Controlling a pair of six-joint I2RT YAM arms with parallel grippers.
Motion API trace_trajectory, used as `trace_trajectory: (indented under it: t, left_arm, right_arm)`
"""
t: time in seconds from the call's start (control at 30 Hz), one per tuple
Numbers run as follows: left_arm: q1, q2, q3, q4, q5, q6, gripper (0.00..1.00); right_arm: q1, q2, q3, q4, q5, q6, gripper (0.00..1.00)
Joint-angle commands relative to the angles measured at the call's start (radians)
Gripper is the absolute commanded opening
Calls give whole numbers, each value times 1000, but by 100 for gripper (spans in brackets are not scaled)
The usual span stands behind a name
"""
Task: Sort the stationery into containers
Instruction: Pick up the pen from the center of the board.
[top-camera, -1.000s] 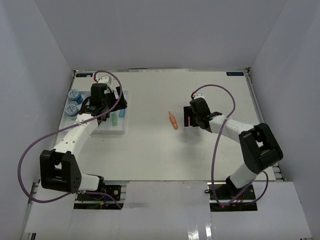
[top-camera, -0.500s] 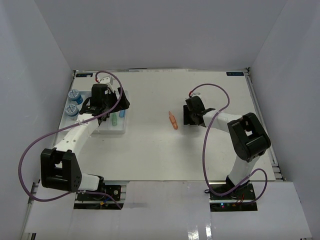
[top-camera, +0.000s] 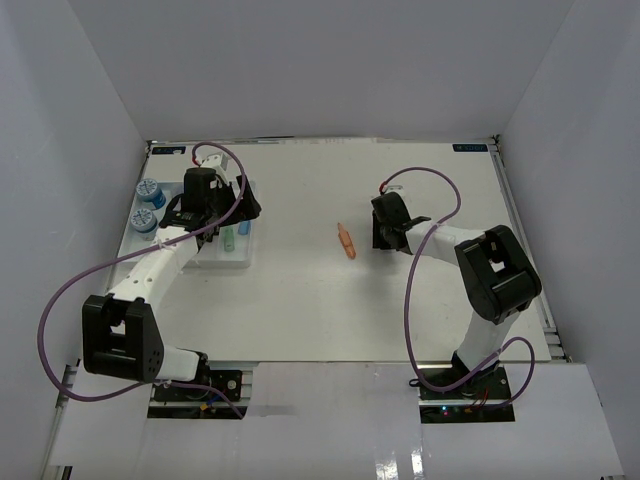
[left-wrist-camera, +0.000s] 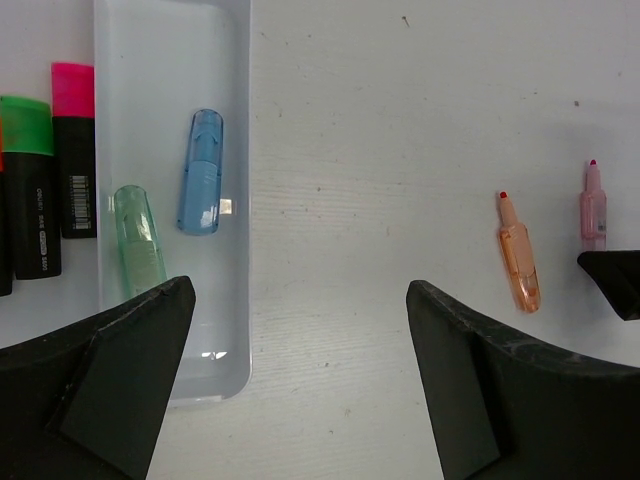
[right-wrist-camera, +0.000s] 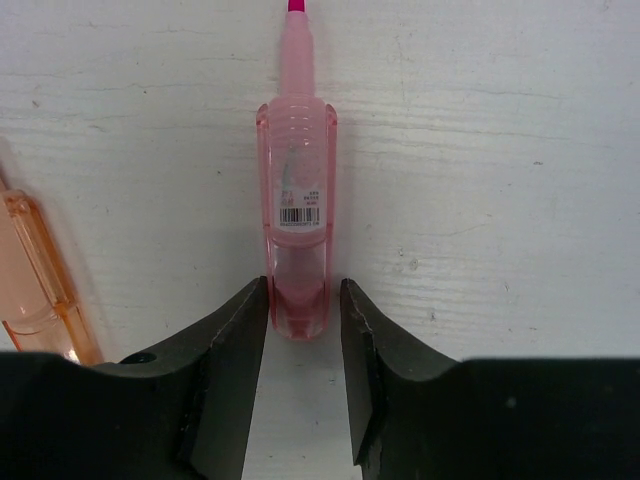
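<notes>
Right gripper, jaws set narrow, flanks the rear end of the pink marker, which lies flat just beside the orange marker, roughly parallel.

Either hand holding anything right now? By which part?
Left hand open, empty. Right hand flanks the pink marker at its blunt end; whether it grips yet cannot be told.

The pink marker lies on the white table. Its rear end sits between the right gripper fingers, and an orange marker lies to its left.
</notes>
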Motion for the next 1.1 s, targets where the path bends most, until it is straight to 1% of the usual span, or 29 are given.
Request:
trace_trajectory:
  t: [0.0,0.2,0.23,0.3,0.33,0.4,0.5,0.57,0.67,0.8,0.9,1.07]
  left_arm:
    - [2,-2,3,14,13,-8,98]
    - [2,4,4,14,28,-8,98]
    - [2,4,4,14,30,-9,98]
    - [2,3,3,15,47,-15,98]
    - [2,6,7,17,56,-17,98]
    - [2,9,15,14,73,-22,98]
    - [2,-3,29,9,143,-60,98]
    - [2,-14,32,9,214,-97,98]
    - [2,-34,23,9,313,-146,98]
    - [-16,-52,-8,46,450,-235,98]
    - [-84,-52,-4,71,469,-272,98]
    - [-161,-29,15,123,475,-343,98]
  right_arm:
    - [-7,17,-30,-28,10,15,40]
    - [-7,9,-29,-37,13,6,37]
    - [-7,5,-35,-34,13,4,34]
    - [-4,-17,-47,-23,7,0,33]
    - [-4,-24,-59,-20,5,-6,28]
    - [-2,-46,-65,-23,0,-16,26]
    - [9,-86,-78,-32,0,-40,25]
    - [15,-115,-85,-40,-1,-61,25]
    - [35,-204,-99,-46,-21,-91,24]
    - [65,-320,-124,-39,-113,-134,22]
    - [84,-409,-144,-28,-179,-161,23]
    - [111,-521,-141,-35,-312,-204,24]
